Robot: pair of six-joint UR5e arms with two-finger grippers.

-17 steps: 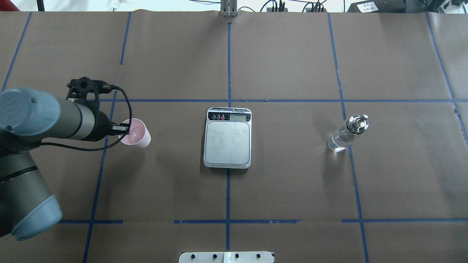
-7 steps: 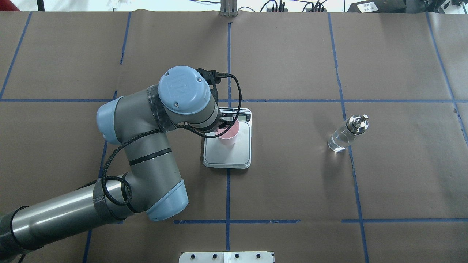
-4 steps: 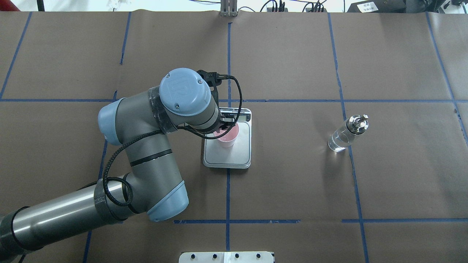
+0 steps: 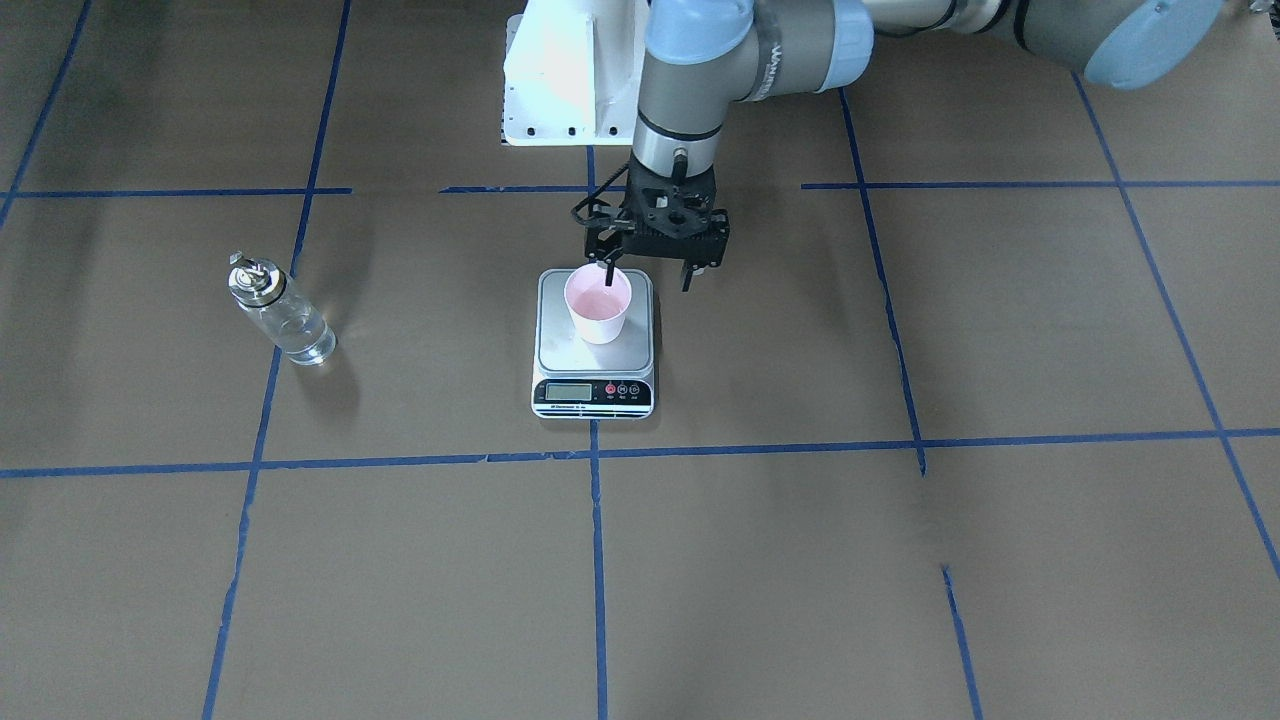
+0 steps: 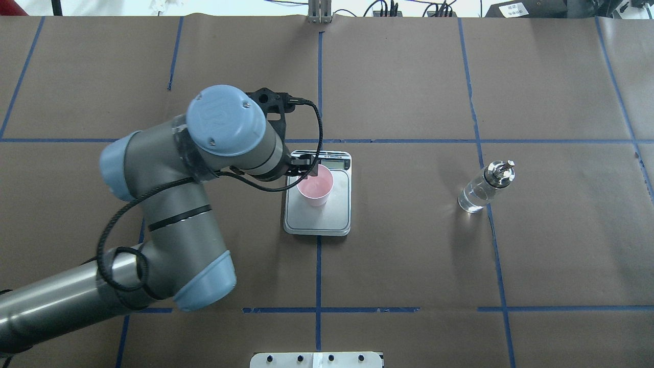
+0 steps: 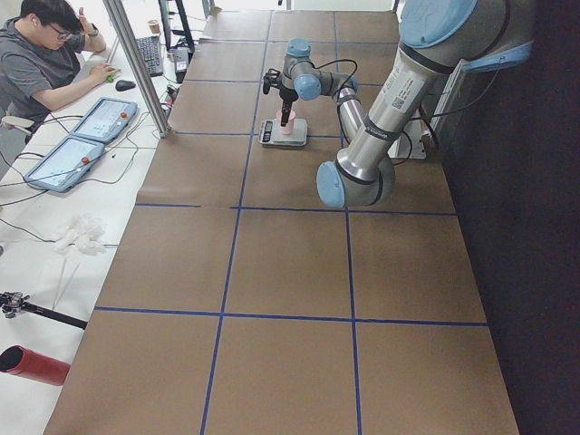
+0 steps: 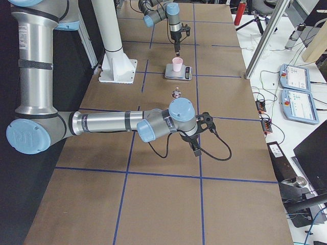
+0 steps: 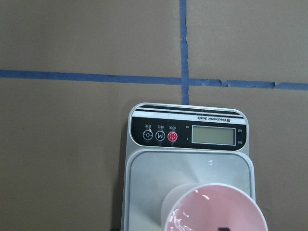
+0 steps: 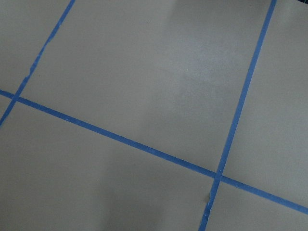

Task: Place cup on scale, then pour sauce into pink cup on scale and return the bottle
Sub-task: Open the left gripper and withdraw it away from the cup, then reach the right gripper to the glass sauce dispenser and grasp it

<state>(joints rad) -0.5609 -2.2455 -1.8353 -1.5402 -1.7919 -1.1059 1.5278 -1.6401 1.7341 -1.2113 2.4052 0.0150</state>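
The pink cup (image 4: 598, 305) stands upright on the silver plate of the scale (image 4: 560, 350), towards the side nearer the robot. It also shows in the overhead view (image 5: 315, 186) and the left wrist view (image 8: 216, 211). My left gripper (image 4: 647, 277) is open and just above and behind the cup, with one finger over its rim and holding nothing. The glass bottle (image 5: 483, 189) with clear sauce stands alone on the table's right side. My right gripper (image 7: 196, 146) hovers over bare table beyond the bottle; I cannot tell whether it is open or shut.
Blue tape lines divide the brown table cover. The white robot base (image 4: 560, 80) stands at the table's near edge. An operator (image 6: 45, 63) sits at a side desk with tablets. The scale's display strip (image 8: 187, 134) faces away from the robot.
My left arm carried the cup from the table's left onto the scale, set it down and let go. It is still just above the cup with the gripper open.
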